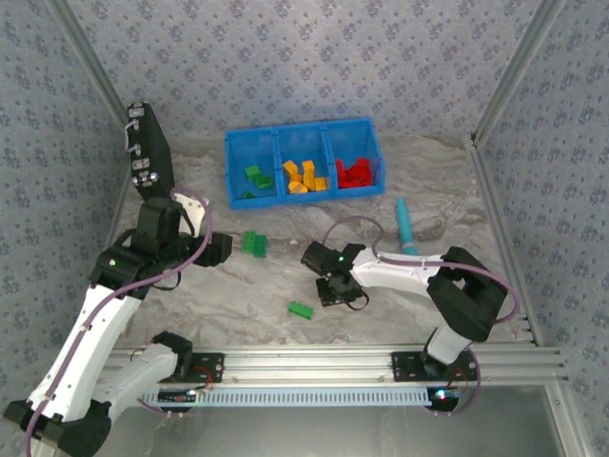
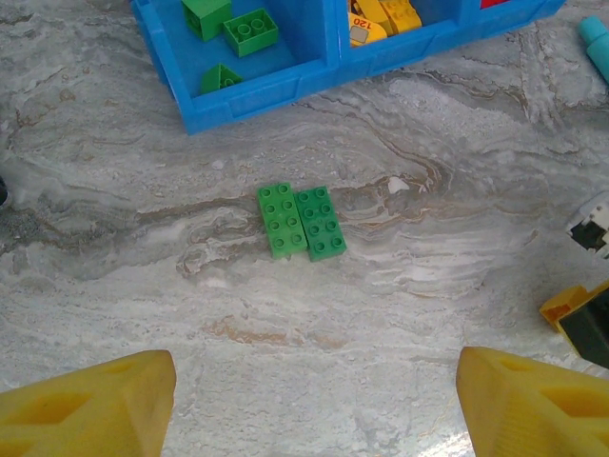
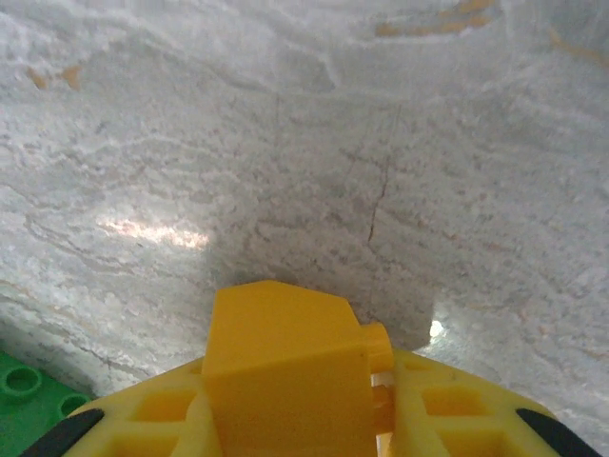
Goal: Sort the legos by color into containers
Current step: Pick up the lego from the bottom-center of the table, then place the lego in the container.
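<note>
Right wrist view is showing my right gripper [image 3: 373, 354] with its yellow fingers drawn nearly together over the marble table [image 3: 381, 143]; I am not making out whether anything is pinched between them. One green brick [image 3: 19, 390] is peeking in at 8 o'clock, cut off by the frame edge. My left gripper [image 2: 314, 400] is hanging wide apart, gripping nothing, two green bricks [image 2: 302, 221] lying touching at its 12 o'clock, the blue bin [image 2: 257, 90] beyond, partly cropped.

Marbled table [image 1: 285, 276], blue bin [image 1: 229, 167] (three compartments), paired green bricks [image 1: 253, 243], lone green brick [image 1: 301, 309], teal stick [image 1: 405, 228]
</note>
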